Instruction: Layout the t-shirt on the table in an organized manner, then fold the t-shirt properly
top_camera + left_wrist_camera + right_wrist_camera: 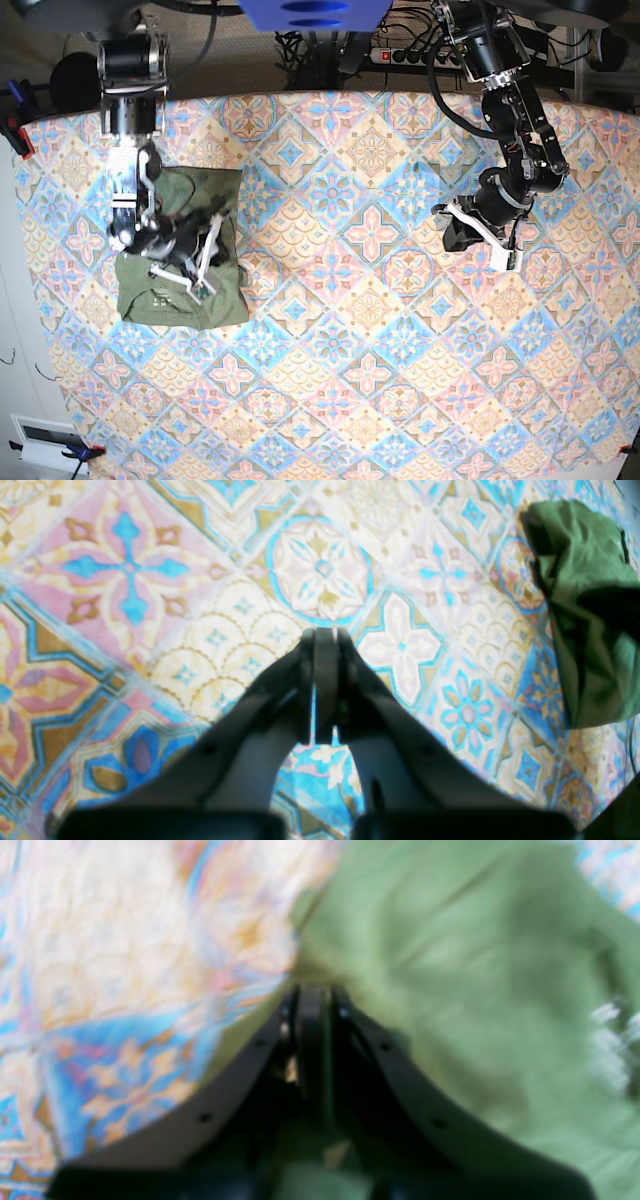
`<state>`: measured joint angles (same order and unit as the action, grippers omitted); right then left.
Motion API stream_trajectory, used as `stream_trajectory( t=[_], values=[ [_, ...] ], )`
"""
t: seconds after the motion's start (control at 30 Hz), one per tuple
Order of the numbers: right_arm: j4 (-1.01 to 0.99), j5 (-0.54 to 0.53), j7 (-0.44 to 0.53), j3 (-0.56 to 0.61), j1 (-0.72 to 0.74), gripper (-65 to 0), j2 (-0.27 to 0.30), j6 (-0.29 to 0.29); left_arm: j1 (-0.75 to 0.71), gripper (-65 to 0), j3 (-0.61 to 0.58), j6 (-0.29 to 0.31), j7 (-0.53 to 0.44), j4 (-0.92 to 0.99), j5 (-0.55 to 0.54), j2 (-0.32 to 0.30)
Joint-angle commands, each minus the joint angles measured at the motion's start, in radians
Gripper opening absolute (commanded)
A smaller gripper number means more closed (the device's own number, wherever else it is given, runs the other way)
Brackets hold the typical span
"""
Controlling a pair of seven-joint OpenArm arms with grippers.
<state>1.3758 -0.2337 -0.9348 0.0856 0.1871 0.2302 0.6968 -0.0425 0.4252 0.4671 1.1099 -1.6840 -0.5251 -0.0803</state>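
T-shirt olive-green, folded into a rough rectangle on table, right end effector closed above it, left end effector closed, empty

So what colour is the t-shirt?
Plain olive green t-shirt, clearest in the base view.

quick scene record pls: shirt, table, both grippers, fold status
t-shirt: olive green, folded into a rough rectangle near the table's edge on the base view's left
table: tile-patterned cloth, pink, blue and cream
right gripper: over the shirt, fingers nearly together at a fabric edge; blurred, so the grip is uncertain
left gripper: shut, holding nothing, above bare cloth, apart from the shirt
fold status: folded, lying on the table
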Motion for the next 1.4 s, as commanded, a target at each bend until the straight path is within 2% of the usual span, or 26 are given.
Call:
stream_trajectory(
  t=[0.0,0.13,0.27,0.5,0.67,0.83,1.03,1.17,1.27,1.37],
  values=[
    [0.06,-0.011,0.007,-0.019,0.01,-61.2,0.011,0.001,0.016,-65.0,0.001,0.005,-0.021,-0.017,-0.019,-0.005],
    [0.158,-0.011,-0.043,-0.119,-0.077,-61.2,0.01,0.001,0.017,-65.0,0.001,0.005,-0.021,-0.017,-0.019,-0.005],
    [0.201,-0.011,-0.057,-0.169,-0.134,-61.2,0.01,0.001,0.019,-65.0,0.001,0.005,-0.021,-0.015,-0.019,-0.003],
    [0.185,-0.011,-0.057,-0.162,-0.188,-61.2,0.01,0.001,0.02,-65.0,0.001,0.005,-0.021,-0.014,-0.019,-0.003],
    [0.116,-0.005,-0.057,-0.057,-0.186,-61.2,0.008,0.001,0.02,-65.0,0.001,0.005,-0.021,-0.014,-0.019,-0.002],
    [0.139,-0.011,-0.056,-0.047,-0.191,-61.2,0.008,0.001,0.017,-65.0,0.001,0.005,-0.021,-0.014,-0.019,-0.002],
    [0.299,-0.011,-0.074,-0.149,-0.257,-61.2,0.01,0.001,0.014,-65.0,0.001,0.006,-0.02,-0.015,-0.028,0.0],
    [0.428,-0.013,-0.125,-0.226,-0.321,-61.2,0.01,0.001,-0.013,-65.0,0.001,0.006,-0.018,-0.018,-0.099,0.003],
    [0.5,-0.013,-0.148,-0.261,-0.363,-61.2,0.01,0.001,-0.047,-65.0,0.001,0.006,-0.018,-0.024,-0.123,-0.002],
    [0.537,-0.013,-0.16,-0.306,-0.42,-61.2,0.01,0.001,-0.113,-65.0,0.001,0.002,-0.018,-0.107,-0.125,-0.028]
  ],
)
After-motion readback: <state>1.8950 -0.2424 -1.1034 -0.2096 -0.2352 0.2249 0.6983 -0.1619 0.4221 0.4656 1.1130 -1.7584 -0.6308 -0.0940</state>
